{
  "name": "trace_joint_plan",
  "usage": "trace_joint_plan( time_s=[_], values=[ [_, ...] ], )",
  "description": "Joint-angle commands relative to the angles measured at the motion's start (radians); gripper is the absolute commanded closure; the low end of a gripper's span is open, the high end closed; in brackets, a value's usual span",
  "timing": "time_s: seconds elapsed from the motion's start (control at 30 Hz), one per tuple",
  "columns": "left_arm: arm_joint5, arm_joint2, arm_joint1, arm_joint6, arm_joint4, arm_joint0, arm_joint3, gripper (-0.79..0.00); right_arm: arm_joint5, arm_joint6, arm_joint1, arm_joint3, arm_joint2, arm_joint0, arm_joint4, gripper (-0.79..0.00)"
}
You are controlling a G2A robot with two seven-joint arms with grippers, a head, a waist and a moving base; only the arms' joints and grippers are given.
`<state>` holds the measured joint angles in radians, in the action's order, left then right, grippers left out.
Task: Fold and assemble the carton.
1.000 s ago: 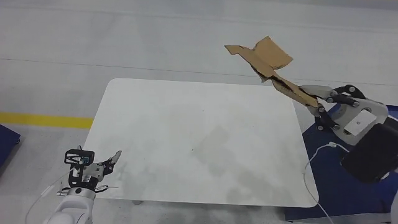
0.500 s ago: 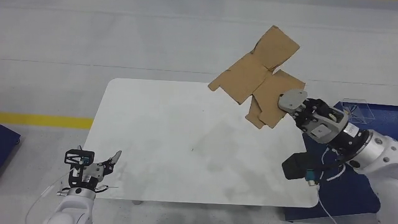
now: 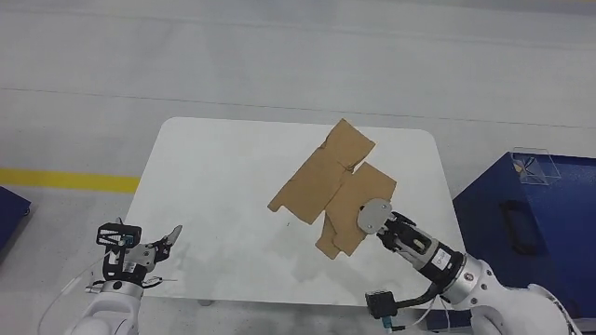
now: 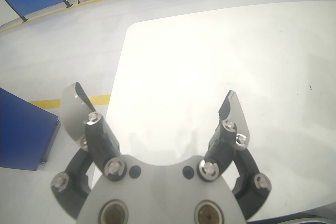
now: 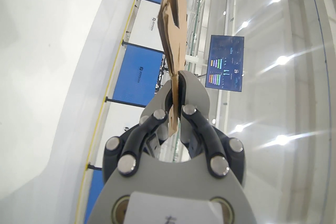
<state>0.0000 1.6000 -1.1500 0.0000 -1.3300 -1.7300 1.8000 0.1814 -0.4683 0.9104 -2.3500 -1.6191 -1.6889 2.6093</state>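
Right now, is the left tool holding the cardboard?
No, the left tool is open and empty, while the right tool pinches the cardboard.

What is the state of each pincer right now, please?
Left pincer: open, holding nothing.
Right pincer: closed on the carton.

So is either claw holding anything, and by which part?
The right gripper is shut on the flat cardboard carton, pinching the edge of the panel nearest the robot. The left gripper is open and empty.
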Motion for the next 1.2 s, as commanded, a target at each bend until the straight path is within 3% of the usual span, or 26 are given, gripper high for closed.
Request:
trace_joint_plan(
  time_s=[0.0, 0.13, 0.27, 0.37, 0.47, 0.63, 0.87, 1.17],
  values=[
    [0.0, 0.0, 0.0, 0.0, 0.0, 0.0, 0.0, -0.785, 0.097, -0.042, 0.001, 0.0, -0.08, 0.049, -0.277, 0.0],
    [0.0, 0.0, 0.0, 0.0, 0.0, 0.0, 0.0, -0.785, 0.372, -0.047, 0.001, 0.0, -0.308, 0.134, -0.787, 0.0],
    [0.0, 0.0, 0.0, 0.0, 0.0, 0.0, 0.0, -0.785, 0.617, 0.053, 0.0, 0.0, -0.464, 0.139, -1.205, 0.0],
    [0.0, 0.0, 0.0, 0.0, 0.0, 0.0, 0.0, -0.785, 0.737, 0.16, -0.002, 0.005, -0.461, 0.085, -1.503, 0.0],
    [0.0, 0.0, 0.0, 0.0, 0.0, 0.0, 0.0, -0.785, 0.831, 0.281, -0.015, 0.045, -0.372, 0.048, -1.738, 0.0],
    [0.0, 0.0, 0.0, 0.0, 0.0, 0.0, 0.0, -0.785, 0.831, 0.541, -0.058, 0.113, -0.104, 0.044, -2.054, 0.0],
    [0.0, 0.0, 0.0, 0.0, 0.0, 0.0, 0.0, -0.785, 0.831, 0.785, -0.096, 0.23, 0.189, 0.161, -2.451, 0.0],
    [0.0, 0.0, 0.0, 0.0, 0.0, 0.0, 0.0, -0.785, 0.831, 0.785, -0.096, 0.23, 0.189, 0.161, -2.451, 0.0]
  ],
)
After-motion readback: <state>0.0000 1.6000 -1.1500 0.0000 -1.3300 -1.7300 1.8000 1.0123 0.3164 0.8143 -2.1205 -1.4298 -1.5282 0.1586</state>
